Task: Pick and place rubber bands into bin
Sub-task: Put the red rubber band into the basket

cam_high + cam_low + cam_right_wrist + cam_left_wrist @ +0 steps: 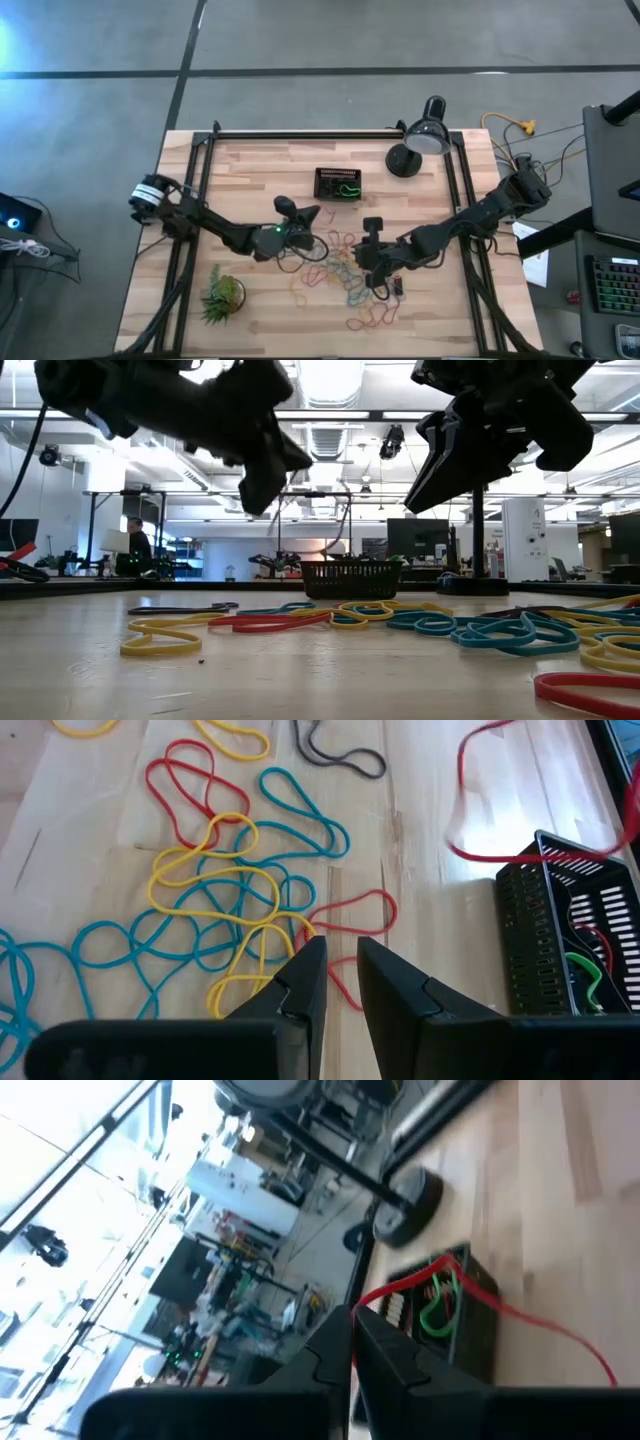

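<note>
Many coloured rubber bands (345, 270) (400, 622) (220, 890) lie loose on the wooden table, near its middle. The black slotted bin (338, 184) (350, 578) (470, 1320) (570, 940) stands farther back, with a green band and a red one inside. My left gripper (316, 213) (352, 1312) is raised just on the near side of the bin and shut on a red rubber band (440, 1270) (470, 810). My right gripper (372, 232) (340, 965) hovers above the pile. Its fingers are a narrow gap apart and nothing shows between them. My left gripper pinches the red rubber band between its two shut fingertips, at one end of the loop (362, 1306). The fingers point roughly level toward the bin. The rest of the loop (560, 1345) trails out beyond the fingertips, slack and clear of the table.
A black desk lamp (420, 140) stands at the far right corner, its base (470, 585) beside the bin. A spiky green plant (222, 295) sits near the front left. Black frame rails (330, 133) run along the far edge and both sides of the table.
</note>
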